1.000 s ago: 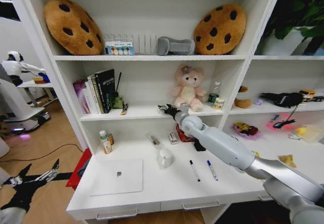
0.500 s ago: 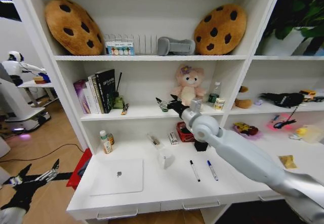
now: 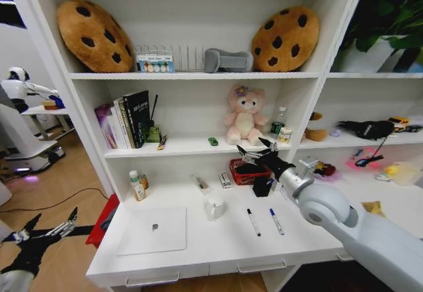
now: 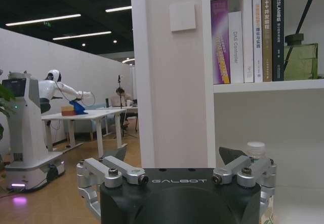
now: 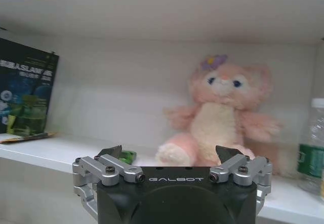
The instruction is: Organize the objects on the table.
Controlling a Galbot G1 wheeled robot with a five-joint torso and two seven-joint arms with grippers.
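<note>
The tiny green toy car point(image 3: 213, 141) stands on the middle shelf, left of the pink bear; in the right wrist view the car point(image 5: 126, 156) peeks out behind one finger. My right gripper point(image 3: 254, 149) point(image 5: 169, 155) hangs open and empty, just off the shelf's front edge to the car's right. On the white table point(image 3: 198, 255) lie the silver laptop point(image 3: 153, 229) and two white markers point(image 3: 253, 222) point(image 3: 276, 220). A tan scrap point(image 3: 375, 207) lies at the far right. My left gripper point(image 3: 46, 232) point(image 4: 174, 158) is open, raised well above table height, off the table's left end.
A white cup point(image 3: 215, 206), a red box point(image 3: 244, 172), a black block point(image 3: 262, 186) and small bottles point(image 3: 137, 185) stand at the back of the table. Books point(image 3: 125, 117) and the pink bear point(image 3: 246, 113) occupy the middle shelf. Another robot point(image 3: 23, 87) is in the room at left.
My right gripper has let go of the green car on the middle shelf and drawn back to the right and slightly up. The left arm has not moved.
</note>
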